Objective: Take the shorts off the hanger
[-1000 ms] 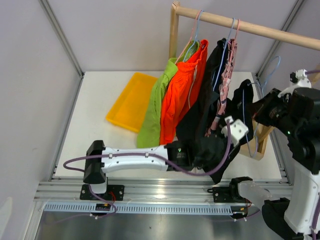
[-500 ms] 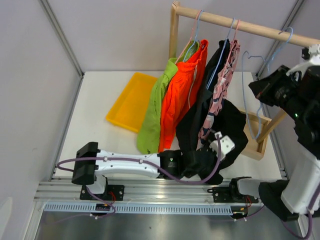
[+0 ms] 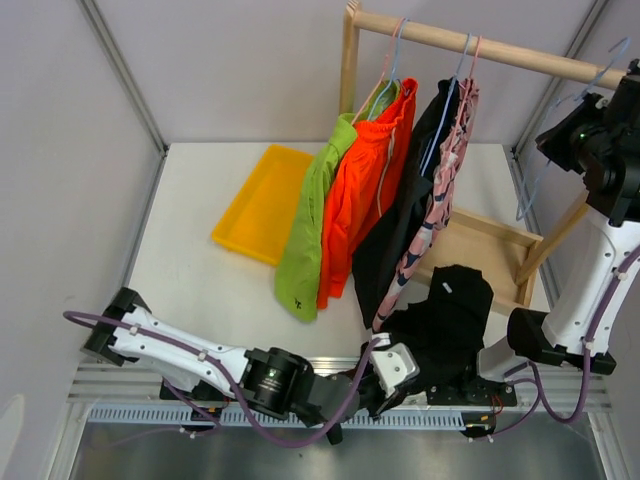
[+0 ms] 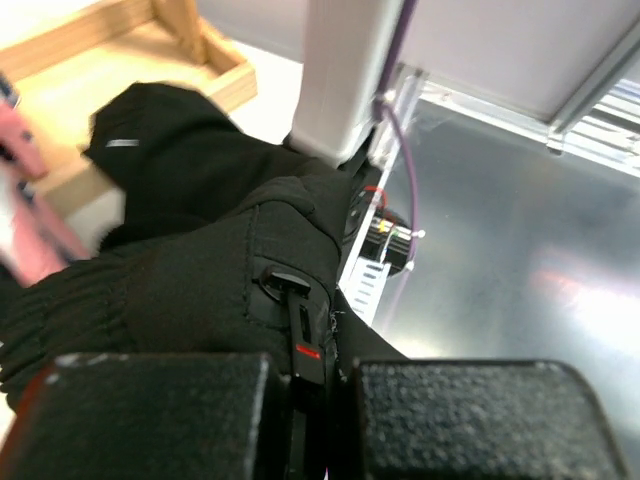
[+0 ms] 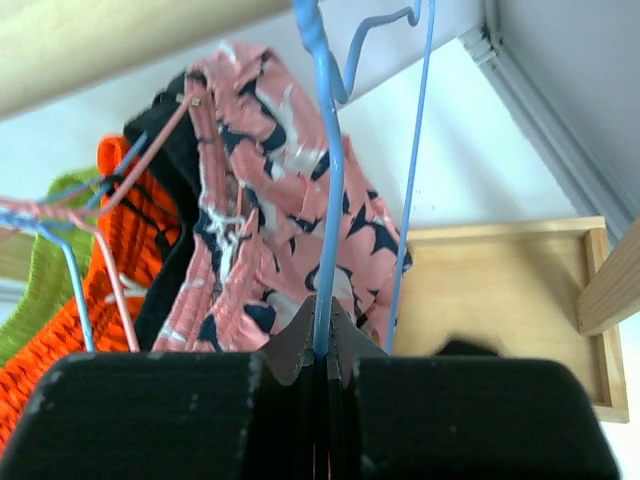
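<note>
- A flat yellow plastic tray [image 3: 255, 205] lies on the white table [image 3: 190, 270], just to the left of the clothes.
- Soft lime green shorts [image 3: 310, 230] hang on a hanger from the round wooden rail [image 3: 480, 45]. They touch the bright orange shorts [image 3: 360, 200] just beside them.
- My left fingers [image 4: 310, 385] are pressed narrow on a fold of the loose black shorts [image 3: 455, 320]. These shorts are off the rail and heaped at the near edge of the table, partly over the metal frame.
- A second pair of black shorts [image 3: 400, 230] hangs on the rail right of the orange pair.
- Pink shorts with a dark pattern [image 3: 430, 225] hang against them, last in the row.
- A shallow wooden tray [image 3: 495, 250] sits on the table behind the loose black shorts.
- My right fingers [image 5: 322, 385] pinch the wire of a light blue wire hanger [image 5: 325, 200] that carries no cloth. I hold it high, near the right end of the rail.
</note>
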